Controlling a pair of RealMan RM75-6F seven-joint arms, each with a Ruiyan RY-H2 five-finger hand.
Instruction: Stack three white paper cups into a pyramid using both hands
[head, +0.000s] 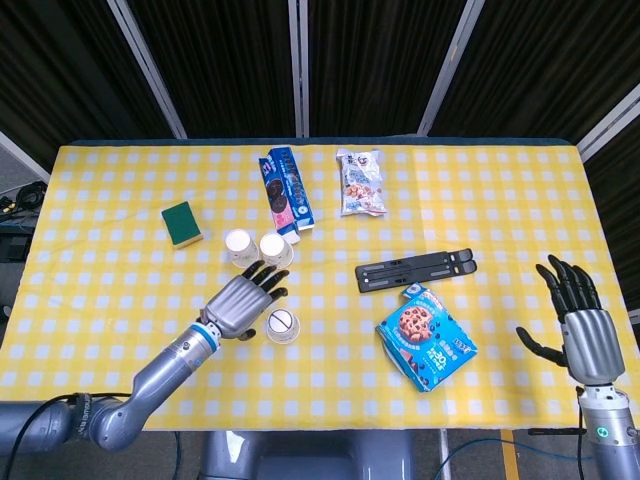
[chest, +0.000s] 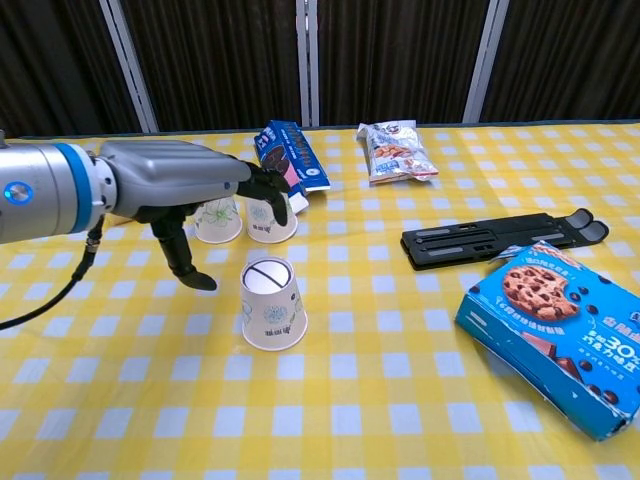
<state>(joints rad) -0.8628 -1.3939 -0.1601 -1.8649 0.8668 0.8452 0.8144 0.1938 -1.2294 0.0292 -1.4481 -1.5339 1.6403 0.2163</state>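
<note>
The left hand (head: 241, 301) hovered spread and empty just left of the front cup (head: 282, 326), which stood rim-down, base up. Two more upside-down cups (head: 258, 249) stood side by side behind it. The right hand (head: 584, 325), also spread and empty, was well right.

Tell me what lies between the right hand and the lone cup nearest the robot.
In the head view, the blue cookie box lies between the right hand and the lone cup; otherwise only checked tablecloth.
</note>
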